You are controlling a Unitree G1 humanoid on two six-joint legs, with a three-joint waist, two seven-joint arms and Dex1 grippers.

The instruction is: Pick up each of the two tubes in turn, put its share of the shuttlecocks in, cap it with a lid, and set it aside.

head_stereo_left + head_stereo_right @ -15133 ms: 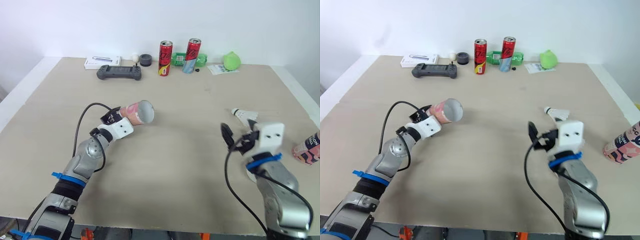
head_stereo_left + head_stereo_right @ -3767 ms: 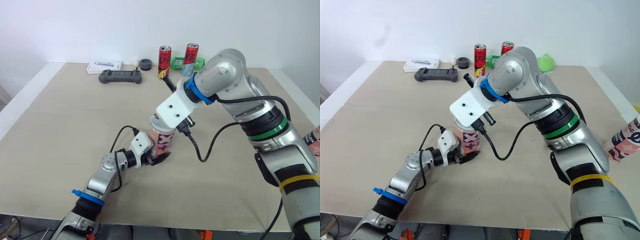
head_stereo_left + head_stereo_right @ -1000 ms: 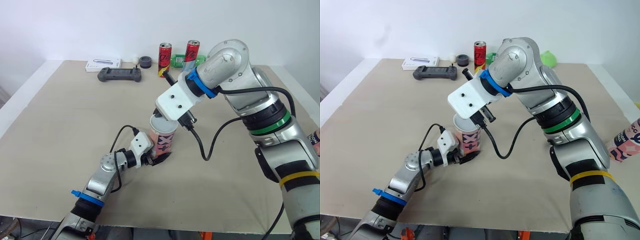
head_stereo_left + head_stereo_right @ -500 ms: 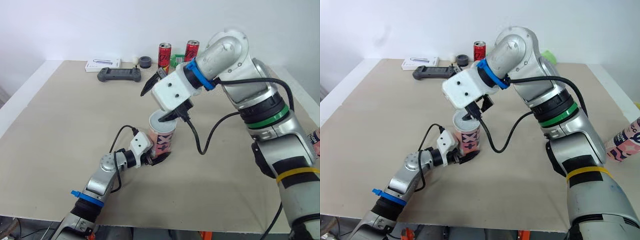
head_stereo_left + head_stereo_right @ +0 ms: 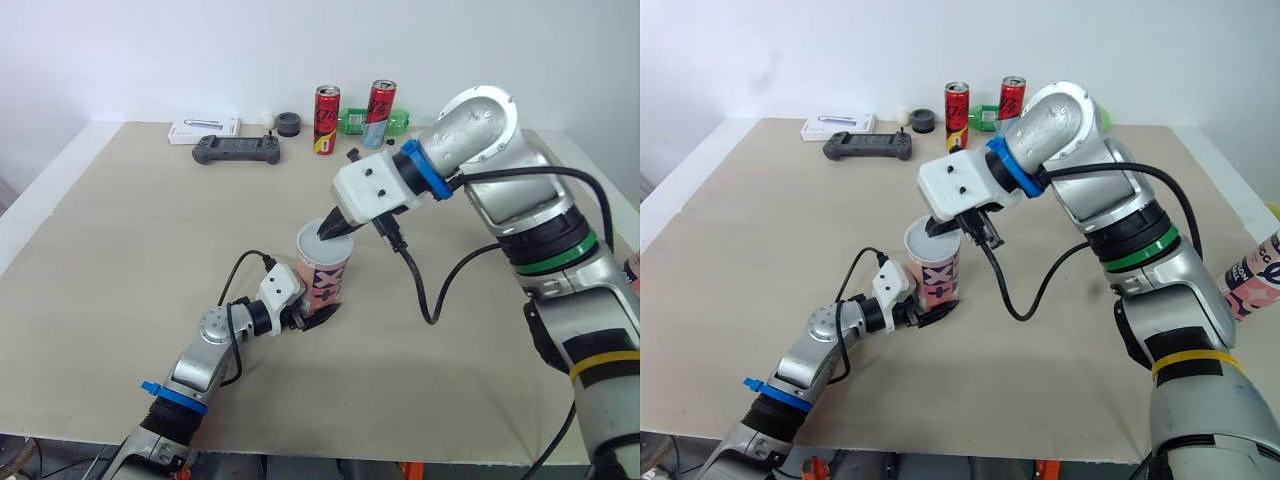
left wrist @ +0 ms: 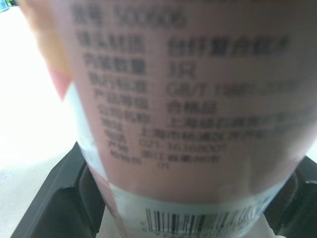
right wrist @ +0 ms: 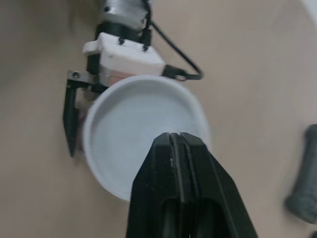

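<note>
Tan table [image 5: 120, 250]. On it tube [image 5: 325, 285] stands upright, my left gripper [image 5: 310, 316] squeezing its bottom. My right gripper [image 5: 335, 228] pinched shut, empty, tips just above tube's white top, pointing down.

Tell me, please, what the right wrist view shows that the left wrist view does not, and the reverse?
The right wrist view looks down on the round white top of the tube, with the right gripper shut over its rim and the beige table around it. The left wrist view gives the tube's pink side close up: lines of print and a barcode. Both share the tube clamped in the left gripper, whose black fingers flank it.
</note>
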